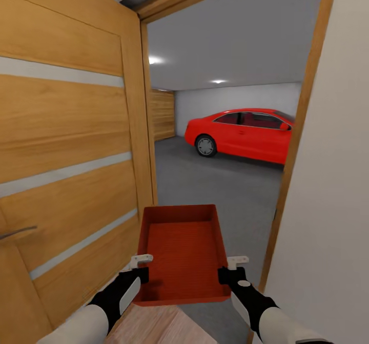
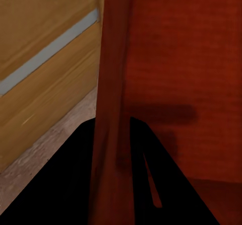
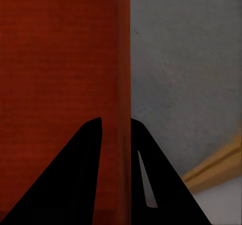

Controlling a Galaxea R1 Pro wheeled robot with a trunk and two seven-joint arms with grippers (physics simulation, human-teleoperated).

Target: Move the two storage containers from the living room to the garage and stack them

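Orange-red lidless storage container (image 1: 183,251) held level at the garage (image 1: 230,128) doorway

Container (image 1: 184,251): matt orange-red, finely ribbed bottom. Door (image 1: 66,169): grained wood, pale frosted strips. Garage floor (image 1: 215,185): rough grey, concrete-like. Car (image 1: 241,134): glossy red.

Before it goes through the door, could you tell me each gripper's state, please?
Left gripper: shut on the storage container, clamping its side wall.
Right gripper: shut on the opposite wall.

A red car (image 1: 243,135) is parked well beyond the doorway, near a wood-panelled wall (image 1: 163,114).
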